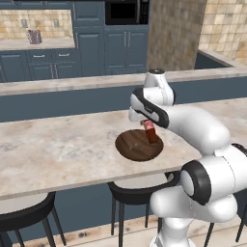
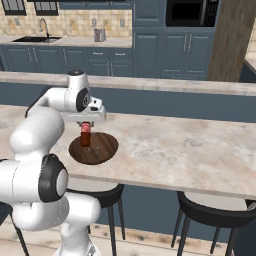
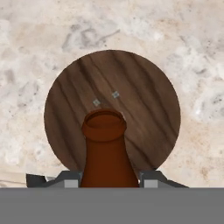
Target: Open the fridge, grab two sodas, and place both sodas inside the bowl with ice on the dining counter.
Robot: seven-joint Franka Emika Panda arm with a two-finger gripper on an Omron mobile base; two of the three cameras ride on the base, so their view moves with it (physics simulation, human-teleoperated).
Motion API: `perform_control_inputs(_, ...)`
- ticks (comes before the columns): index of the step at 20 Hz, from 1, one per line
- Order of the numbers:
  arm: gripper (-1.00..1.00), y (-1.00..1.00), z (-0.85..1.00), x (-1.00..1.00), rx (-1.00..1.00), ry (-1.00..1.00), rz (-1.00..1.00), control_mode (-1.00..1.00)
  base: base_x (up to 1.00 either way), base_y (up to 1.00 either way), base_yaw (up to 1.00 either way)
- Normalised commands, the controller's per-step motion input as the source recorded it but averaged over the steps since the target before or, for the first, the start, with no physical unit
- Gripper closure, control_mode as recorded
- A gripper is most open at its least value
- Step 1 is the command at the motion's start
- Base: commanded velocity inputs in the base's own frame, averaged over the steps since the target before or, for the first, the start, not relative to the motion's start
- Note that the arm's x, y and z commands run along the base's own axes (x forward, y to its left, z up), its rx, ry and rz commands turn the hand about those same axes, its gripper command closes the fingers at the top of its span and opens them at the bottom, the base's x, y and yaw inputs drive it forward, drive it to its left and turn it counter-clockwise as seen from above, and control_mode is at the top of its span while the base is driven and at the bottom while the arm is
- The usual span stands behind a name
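A dark-brown cola soda with a red label hangs neck-up in my gripper, which is shut on its upper part. It sits right over the round dark wooden bowl on the beige marbled dining counter; whether its base touches the wood I cannot tell. From the right side the soda stands over the back-left part of the bowl, below the gripper. Looking down along the hand, the soda rises between the fingertips of the gripper, with the bowl underneath. The fridge is out of view.
Black round stools stand under the counter's near edge. A raised counter ledge runs behind the slab, with blue cabinets and a wooden pillar beyond. Bare marbled slab extends on both sides of the bowl.
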Motion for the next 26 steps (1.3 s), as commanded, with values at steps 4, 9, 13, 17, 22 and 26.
perform_control_inputs(4,1.00,0.00,-0.28,-0.14,-0.09,-0.06,0.00,-1.00,0.00,0.00,0.00)
perform_control_inputs(9,1.00,0.00,-0.19,0.00,-0.01,0.00,0.02,-1.00,0.00,0.00,0.00)
perform_control_inputs(13,1.00,0.00,-0.10,0.03,0.00,0.05,0.03,-1.00,0.00,0.00,0.00)
perform_control_inputs(17,1.00,0.00,-0.08,0.12,0.00,0.08,0.02,-1.00,0.00,0.00,0.00)
perform_control_inputs(22,1.00,0.00,-0.19,0.18,0.00,0.12,0.03,-1.00,0.00,0.00,0.00)
perform_control_inputs(26,1.00,0.00,-0.19,0.15,0.00,0.13,0.03,-1.00,0.00,0.00,0.00)
